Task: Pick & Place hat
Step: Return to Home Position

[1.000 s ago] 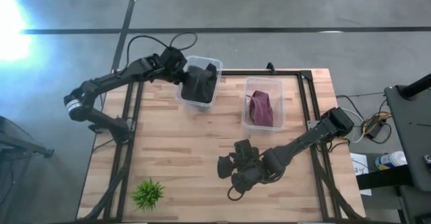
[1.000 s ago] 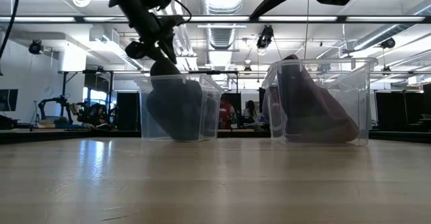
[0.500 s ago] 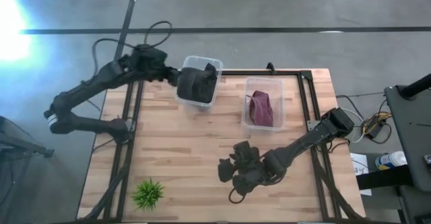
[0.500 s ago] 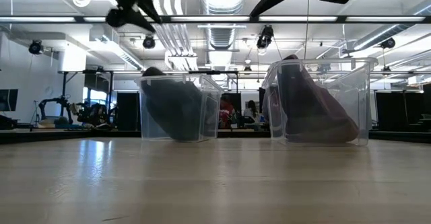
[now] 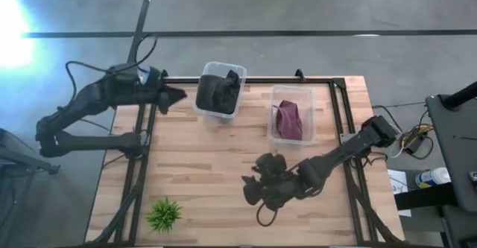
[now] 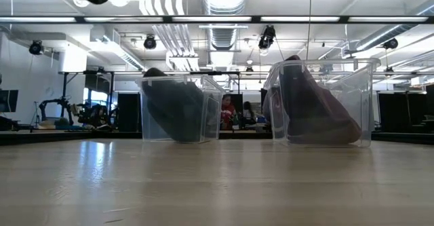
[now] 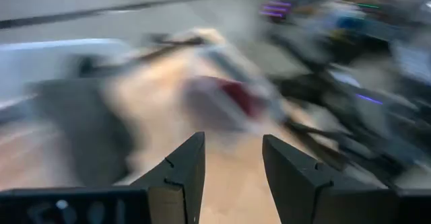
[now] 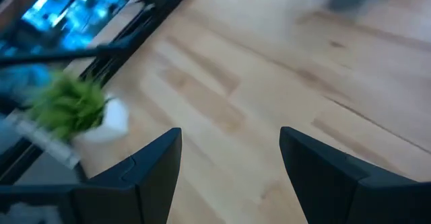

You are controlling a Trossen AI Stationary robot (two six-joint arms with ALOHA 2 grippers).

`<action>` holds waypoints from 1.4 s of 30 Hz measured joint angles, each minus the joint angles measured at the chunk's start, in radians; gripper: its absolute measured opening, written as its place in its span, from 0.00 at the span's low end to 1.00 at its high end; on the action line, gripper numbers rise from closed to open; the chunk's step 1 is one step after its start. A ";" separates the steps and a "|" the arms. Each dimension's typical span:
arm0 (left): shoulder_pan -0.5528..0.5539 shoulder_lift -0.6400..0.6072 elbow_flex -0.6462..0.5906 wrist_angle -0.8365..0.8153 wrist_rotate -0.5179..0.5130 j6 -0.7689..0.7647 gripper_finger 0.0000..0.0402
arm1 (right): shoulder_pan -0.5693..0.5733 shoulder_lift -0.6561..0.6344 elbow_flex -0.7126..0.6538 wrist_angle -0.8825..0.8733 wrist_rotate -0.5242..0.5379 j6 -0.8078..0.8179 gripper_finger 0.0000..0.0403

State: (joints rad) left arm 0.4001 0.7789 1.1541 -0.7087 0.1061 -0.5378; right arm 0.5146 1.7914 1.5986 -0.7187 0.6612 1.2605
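Note:
A dark hat [image 5: 218, 93] lies slumped inside the left clear bin [image 5: 203, 106]; in the low view this hat [image 6: 173, 110] leans against the bin wall. A maroon hat [image 5: 289, 120] sits in the right clear bin [image 5: 308, 132] and fills it in the low view [image 6: 315, 114]. My left gripper [image 5: 177, 95] hangs open in the air just left of the dark hat's bin, apart from it; its wrist view shows the fingers [image 7: 232, 140] with nothing between them. My right gripper [image 5: 247, 188] is open over bare wood near the table's near edge [image 8: 229, 133].
A small green plant in a white pot [image 5: 163, 214] stands at the table's near left corner, ahead of the right gripper [image 8: 71, 106]. Bare wood [image 5: 201, 166] lies between the bins and the near edge. A black frame [image 5: 141, 159] runs along the table's sides.
My left gripper has risen from the left bin and drawn back toward the table's left edge, away from the dark hat. The hat, earlier hanging at the bin's rim under the gripper, has sunk into the bin and lies still. My right arm has barely shifted.

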 joint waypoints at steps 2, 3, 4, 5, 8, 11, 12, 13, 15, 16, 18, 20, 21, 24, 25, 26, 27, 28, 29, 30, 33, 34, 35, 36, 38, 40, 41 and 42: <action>-0.025 -0.027 -0.064 0.126 0.166 0.009 0.35 | -0.024 -0.019 0.000 0.025 -0.083 -0.074 0.61; -0.040 -0.040 -0.103 0.204 0.250 0.000 0.35 | -0.039 -0.027 0.000 0.038 -0.125 -0.117 0.61; -0.061 -0.049 -0.147 0.290 0.313 -0.015 0.35 | -0.055 -0.033 -0.004 0.059 -0.166 -0.161 0.61; -0.085 -0.061 -0.194 0.386 0.357 -0.038 0.35 | -0.074 -0.036 -0.008 0.086 -0.203 -0.205 0.61; -0.159 -0.094 -0.330 0.591 0.387 -0.092 0.35 | -0.131 -0.039 -0.032 0.211 -0.313 -0.315 0.61; -0.225 -0.136 -0.445 0.695 0.376 -0.113 0.35 | -0.191 -0.041 -0.083 0.405 -0.466 -0.401 0.61; -0.245 -0.152 -0.478 0.720 0.359 -0.122 0.35 | -0.212 -0.042 -0.109 0.485 -0.517 -0.421 0.61; -0.264 -0.171 -0.508 0.742 0.334 -0.134 0.35 | -0.232 -0.042 -0.138 0.568 -0.566 -0.433 0.61; -0.301 -0.214 -0.555 0.768 0.285 -0.143 0.35 | -0.267 -0.042 -0.201 0.717 -0.659 -0.449 0.61; -0.317 -0.238 -0.572 0.783 0.265 -0.141 0.35 | -0.283 -0.042 -0.235 0.782 -0.693 -0.453 0.61; -0.340 -0.286 -0.599 0.801 0.244 -0.136 0.35 | -0.311 -0.048 -0.300 0.878 -0.731 -0.459 0.61; -0.353 -0.333 -0.617 0.806 0.243 -0.126 0.35 | -0.338 -0.063 -0.359 0.922 -0.742 -0.480 0.61; -0.356 -0.358 -0.625 0.805 0.244 -0.126 0.35 | -0.353 -0.075 -0.384 0.937 -0.743 -0.493 0.61; -0.360 -0.425 -0.645 0.804 0.244 -0.114 0.35 | -0.397 -0.124 -0.440 0.939 -0.744 -0.553 0.61; -0.360 -0.445 -0.653 0.803 0.243 -0.101 0.35 | -0.413 -0.145 -0.455 0.939 -0.744 -0.580 0.61; -0.359 -0.462 -0.662 0.802 0.241 -0.088 0.35 | -0.430 -0.170 -0.467 0.941 -0.745 -0.595 0.61; -0.359 -0.478 -0.670 0.801 0.232 -0.085 0.35 | -0.447 -0.198 -0.479 0.944 -0.746 -0.606 0.61; -0.359 -0.493 -0.677 0.799 0.212 -0.085 0.35 | -0.464 -0.226 -0.492 0.947 -0.749 -0.621 0.61; -0.359 -0.504 -0.684 0.810 0.185 -0.087 0.35 | -0.480 -0.258 -0.507 0.950 -0.753 -0.637 0.61; -0.359 -0.514 -0.692 0.814 0.148 -0.086 0.35 | -0.498 -0.290 -0.527 0.950 -0.763 -0.649 0.61; -0.359 -0.528 -0.725 0.779 0.047 -0.152 0.35 | -0.546 -0.376 -0.595 0.966 -0.798 -0.669 0.61; -0.359 -0.531 -0.730 0.791 0.038 -0.201 0.35 | -0.561 -0.404 -0.622 0.976 -0.806 -0.670 0.61; -0.358 -0.534 -0.736 0.798 0.041 -0.215 0.35 | -0.574 -0.432 -0.650 0.991 -0.815 -0.673 0.61; -0.359 -0.537 -0.741 0.794 0.060 -0.200 0.35 | -0.586 -0.459 -0.675 1.002 -0.820 -0.675 0.61; -0.359 -0.540 -0.744 0.799 0.148 -0.115 0.35 | -0.604 -0.515 -0.725 1.003 -0.822 -0.682 0.61; -0.360 -0.545 -0.746 0.811 0.231 -0.046 0.35 | -0.617 -0.566 -0.775 1.004 -0.823 -0.689 0.61; -0.359 -0.545 -0.748 0.814 0.245 -0.035 0.35 | -0.622 -0.593 -0.804 1.001 -0.823 -0.692 0.61; -0.359 -0.545 -0.755 0.807 0.247 -0.033 0.35 | -0.627 -0.616 -0.830 0.999 -0.823 -0.692 0.61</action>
State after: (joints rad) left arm 0.0410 0.2340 0.3992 0.0980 0.3527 -0.5705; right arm -0.1120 1.1750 0.7681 0.2807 -0.1615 0.5682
